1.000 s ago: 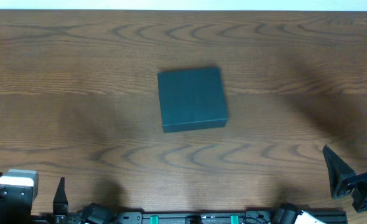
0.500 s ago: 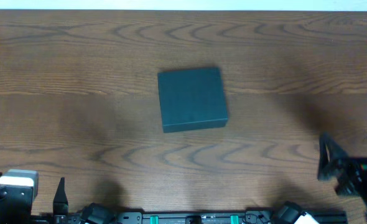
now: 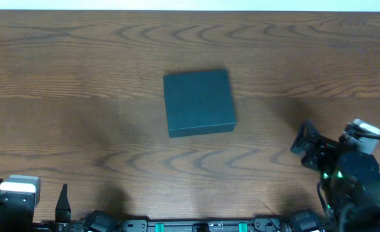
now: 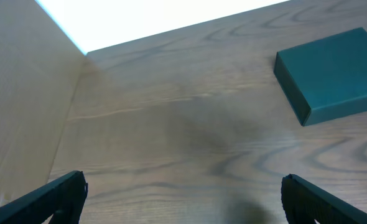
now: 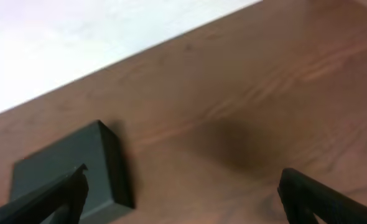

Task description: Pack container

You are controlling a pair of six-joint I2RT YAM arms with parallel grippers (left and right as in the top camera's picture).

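Note:
The dark teal-green container point(image 3: 198, 102) lies shut and flat in the middle of the wooden table. It also shows at the upper right of the left wrist view point(image 4: 333, 73) and at the lower left of the right wrist view point(image 5: 65, 171). My left gripper point(image 4: 183, 202) is open and empty, low at the near left corner of the table, far from the container. My right gripper point(image 3: 304, 145) is open and empty above the table, to the right of and nearer than the container, pointing toward it; it also shows in its own wrist view point(image 5: 183, 196).
The wooden table point(image 3: 80, 77) runs to a pale far edge. A light wall panel point(image 4: 15, 93) stands at the left in the left wrist view. The arm bases and a rail point(image 3: 196, 225) line the near edge.
My right arm has swung in from the near right corner, moving left and toward the container. The left arm and the container have not moved.

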